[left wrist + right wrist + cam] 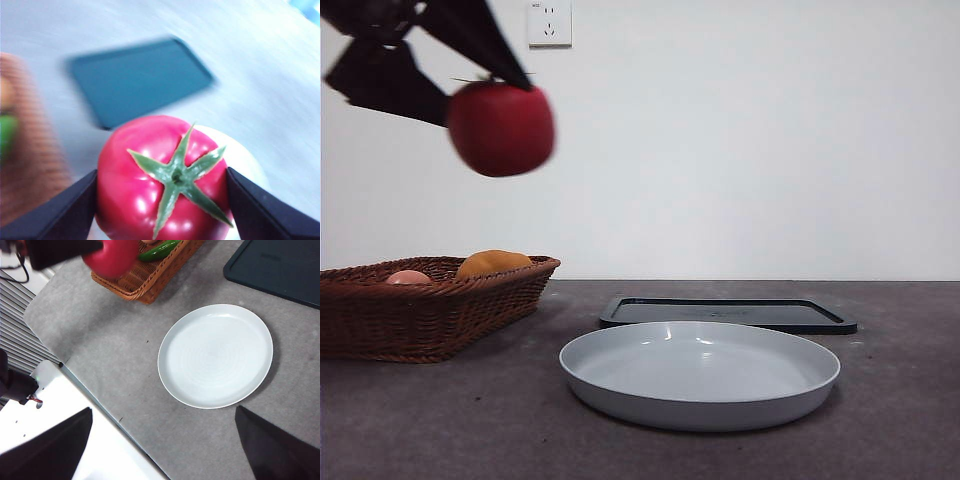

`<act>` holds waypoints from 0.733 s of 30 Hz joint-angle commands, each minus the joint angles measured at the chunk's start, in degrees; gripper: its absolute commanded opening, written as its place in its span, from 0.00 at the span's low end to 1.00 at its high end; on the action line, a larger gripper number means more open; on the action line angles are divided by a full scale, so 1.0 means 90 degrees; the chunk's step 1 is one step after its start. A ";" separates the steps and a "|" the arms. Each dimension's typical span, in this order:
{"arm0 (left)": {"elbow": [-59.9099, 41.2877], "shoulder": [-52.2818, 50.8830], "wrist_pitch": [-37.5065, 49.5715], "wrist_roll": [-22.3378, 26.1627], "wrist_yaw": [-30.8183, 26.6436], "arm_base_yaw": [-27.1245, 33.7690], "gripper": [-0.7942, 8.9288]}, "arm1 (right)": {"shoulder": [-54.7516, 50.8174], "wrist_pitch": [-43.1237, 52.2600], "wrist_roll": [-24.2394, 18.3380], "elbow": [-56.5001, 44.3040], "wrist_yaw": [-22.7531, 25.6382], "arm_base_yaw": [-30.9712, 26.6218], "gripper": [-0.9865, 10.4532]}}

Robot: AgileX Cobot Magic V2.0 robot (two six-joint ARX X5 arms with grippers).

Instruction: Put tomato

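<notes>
Left gripper (495, 95): I am seeing it clenching the tomato (501, 128), jaws on either side.
Tomato: hanging high in the air, above the basket's (420, 310) near end.
Right gripper (162, 450): I am seeing it spread wide, gripping nothing, hovering off to the side of the plate (216, 356).

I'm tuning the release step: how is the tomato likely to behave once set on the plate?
The tomato, held aloft by the left gripper, looks round and glossy, so it may roll across the plate and could slip on release. The plate's raised rim should probably stop it. The skin looks thin, likely bruising under hard squeezing.
</notes>
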 commanded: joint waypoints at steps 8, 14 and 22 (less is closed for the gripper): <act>0.0104 0.1457 0.1020 0.0007 -0.0228 -0.1350 0.37 | 0.0034 0.0063 -0.0051 0.0114 0.0007 0.0027 0.49; 0.0104 0.2591 0.1950 0.0177 -0.0466 -0.1851 0.37 | 0.0034 0.0063 -0.0051 0.0114 0.0007 0.0027 0.49; 0.0104 0.3563 0.2319 0.0177 -0.0532 -0.2130 0.43 | 0.0034 0.0056 -0.0051 0.0114 0.0002 0.0027 0.49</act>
